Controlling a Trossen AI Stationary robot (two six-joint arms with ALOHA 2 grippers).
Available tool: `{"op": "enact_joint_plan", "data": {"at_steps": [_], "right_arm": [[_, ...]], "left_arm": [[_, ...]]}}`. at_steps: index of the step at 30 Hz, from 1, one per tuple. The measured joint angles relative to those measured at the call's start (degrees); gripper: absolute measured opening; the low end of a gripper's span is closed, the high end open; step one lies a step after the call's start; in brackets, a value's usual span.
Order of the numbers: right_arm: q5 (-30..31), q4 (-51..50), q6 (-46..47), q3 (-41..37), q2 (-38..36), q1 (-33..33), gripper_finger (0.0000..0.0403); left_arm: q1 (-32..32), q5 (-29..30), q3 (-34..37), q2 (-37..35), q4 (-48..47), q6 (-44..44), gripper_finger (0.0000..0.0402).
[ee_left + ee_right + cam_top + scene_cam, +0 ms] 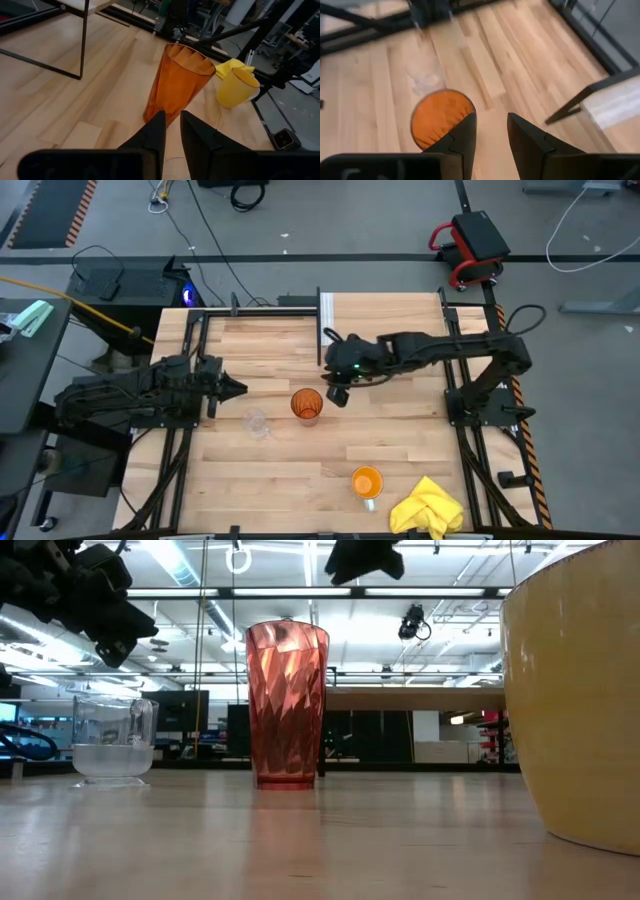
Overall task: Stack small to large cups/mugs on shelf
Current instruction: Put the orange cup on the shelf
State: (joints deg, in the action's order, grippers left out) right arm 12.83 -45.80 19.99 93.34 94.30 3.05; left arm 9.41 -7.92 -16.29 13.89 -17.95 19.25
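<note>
Nothing is stacked yet, and no cup is on the shelf (385,315). All three stand apart on the table (270,480): the tumbler (307,405) near centre, the glass (257,423) just beside it at its 9 o'clock, and the orange cup (366,481) well off toward 5 o'clock, near a yellow cloth (430,508).

The right gripper (338,394) hangs just above the tumbler's 2 o'clock side, fingers apart and empty. The left gripper (235,388) waits at the glass's 11 o'clock, fingers nearly together, holding nothing.

By my judgement the whole job remains: nesting the cups and placing them on the shelf.
</note>
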Motion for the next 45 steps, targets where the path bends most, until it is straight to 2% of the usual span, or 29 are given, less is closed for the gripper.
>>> {"op": "enact_joint_plan", "data": {"at_steps": [4, 10, 22, 45], "right_arm": [[-2.5, -2.9, -0.3, 3.4, 3.9, -0.4, 0.0121], [-5.9, -4.4, -0.5, 4.5, 7.8, -0.3, 0.0121], [-6.0, -4.9, -1.6, 4.5, 13.6, 0.3, 0.0121], [-5.4, -5.1, -2.2, 4.5, 14.6, -0.4, 0.012]], "left_arm": [[0.0, 0.0, 0.0, 0.0, -0.2, 0.0, 0.0068], [0.0, 0.0, 0.0, 0.0, -1.8, 0.1, 0.0068], [0.0, 0.0, 0.0, 0.0, -2.5, -0.1, 0.0068], [0.0, 0.8, 0.0, 0.0, -3.9, -0.3, 0.0067]]}}
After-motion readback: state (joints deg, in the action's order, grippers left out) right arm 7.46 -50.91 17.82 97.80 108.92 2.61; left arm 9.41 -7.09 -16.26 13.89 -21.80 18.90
